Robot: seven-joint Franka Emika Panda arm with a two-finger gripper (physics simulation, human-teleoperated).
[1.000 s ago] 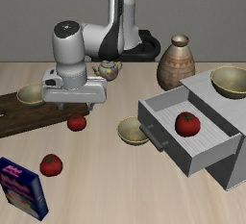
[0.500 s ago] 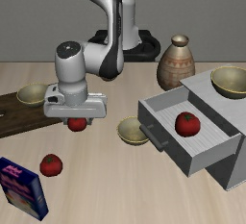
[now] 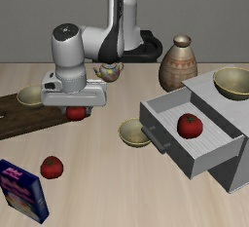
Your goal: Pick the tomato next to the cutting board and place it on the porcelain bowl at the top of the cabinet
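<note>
Beside the cutting board (image 3: 19, 120), the tool (image 3: 75, 109) clamps the tomato (image 3: 76, 114) between its fingers.

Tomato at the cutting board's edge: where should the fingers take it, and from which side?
Across its widest middle, from straight above. The tomato is round, with no handle or flat face, so two opposite sides hold steadiest, and the cutting board beside it hinders a low sideways approach. The gripper is closed on it that way.
</note>
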